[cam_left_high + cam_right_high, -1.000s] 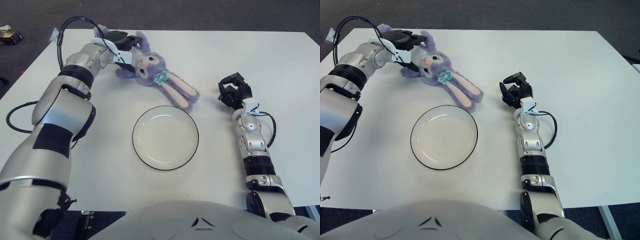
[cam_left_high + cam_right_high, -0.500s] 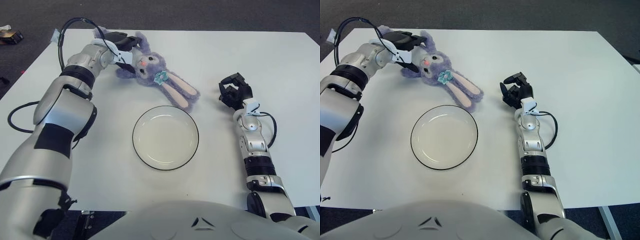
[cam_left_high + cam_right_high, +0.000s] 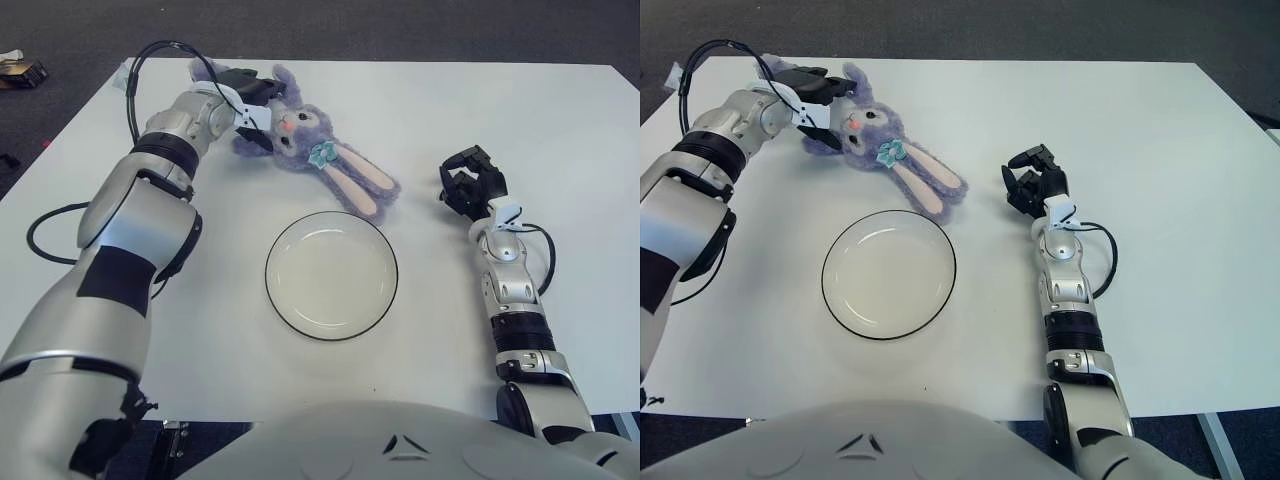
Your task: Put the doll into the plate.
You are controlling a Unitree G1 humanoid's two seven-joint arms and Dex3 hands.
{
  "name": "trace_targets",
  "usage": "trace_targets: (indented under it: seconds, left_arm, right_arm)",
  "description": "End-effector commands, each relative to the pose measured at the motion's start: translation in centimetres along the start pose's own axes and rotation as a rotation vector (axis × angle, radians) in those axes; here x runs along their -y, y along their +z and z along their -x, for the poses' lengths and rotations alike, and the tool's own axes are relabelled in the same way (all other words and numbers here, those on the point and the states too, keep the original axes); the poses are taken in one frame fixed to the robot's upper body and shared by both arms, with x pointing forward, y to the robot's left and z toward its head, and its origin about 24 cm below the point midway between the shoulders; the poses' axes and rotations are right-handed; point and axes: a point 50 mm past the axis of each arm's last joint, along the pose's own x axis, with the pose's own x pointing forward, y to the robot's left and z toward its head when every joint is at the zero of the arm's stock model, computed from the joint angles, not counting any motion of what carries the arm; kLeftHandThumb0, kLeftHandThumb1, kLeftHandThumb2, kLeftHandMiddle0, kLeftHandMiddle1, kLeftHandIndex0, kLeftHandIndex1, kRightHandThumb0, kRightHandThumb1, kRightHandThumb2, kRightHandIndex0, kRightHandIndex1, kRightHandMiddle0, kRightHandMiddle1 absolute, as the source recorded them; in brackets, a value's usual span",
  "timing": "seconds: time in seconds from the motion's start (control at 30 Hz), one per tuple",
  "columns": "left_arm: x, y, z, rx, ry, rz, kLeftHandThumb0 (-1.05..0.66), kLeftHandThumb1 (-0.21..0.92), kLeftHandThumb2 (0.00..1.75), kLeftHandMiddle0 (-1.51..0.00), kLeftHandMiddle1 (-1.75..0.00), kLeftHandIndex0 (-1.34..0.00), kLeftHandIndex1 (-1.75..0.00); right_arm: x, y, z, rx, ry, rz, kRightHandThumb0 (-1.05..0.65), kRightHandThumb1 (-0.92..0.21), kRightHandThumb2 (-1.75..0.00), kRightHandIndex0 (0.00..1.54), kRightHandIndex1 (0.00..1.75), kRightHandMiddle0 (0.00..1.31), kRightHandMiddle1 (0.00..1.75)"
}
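At upper left, the left robot hand (image 3: 250,95) had shifted slightly, fingers open around the purple plush rabbit doll (image 3: 310,150), unlifted, beyond the round white black-rimmed plate (image 3: 331,275).

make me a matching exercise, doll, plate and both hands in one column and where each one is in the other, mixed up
Things:
1. doll
2. plate
3. left hand
4. right hand

Places:
A. near middle of the table, nothing in it
B. at the doll's far-left end, fingers open around it
C. right of the plate, fingers curled, holding nothing
D. lying on the table beyond the plate

Pairs: 1-D, 2-A, 3-B, 4-C
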Motion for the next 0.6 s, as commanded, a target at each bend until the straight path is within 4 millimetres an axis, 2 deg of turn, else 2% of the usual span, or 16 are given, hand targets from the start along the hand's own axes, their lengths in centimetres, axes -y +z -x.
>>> trace_targets:
  seconds: [0.0, 0.57]
  left_arm:
    - [-0.14, 0.18, -0.13, -0.007, 0.006, -0.022, -0.67, 0.77, 0.00, -0.22, 0.00, -0.24, 0.00]
    - [0.08, 0.39, -0.19, 0.002, 0.008, -0.047, -0.70, 0.77, 0.00, -0.19, 0.00, -0.21, 0.00]
  right_arm:
    - [0.63, -3.00, 1.60, -0.154, 0.001, 0.028, -0.38, -0.77, -0.61, 0.75, 1.67, 0.40, 1.62]
    - [0.92, -2.96, 1.75, -0.155, 0.022, 0.040, -0.37, -0.77, -0.61, 0.76, 1.68, 0.40, 1.62]
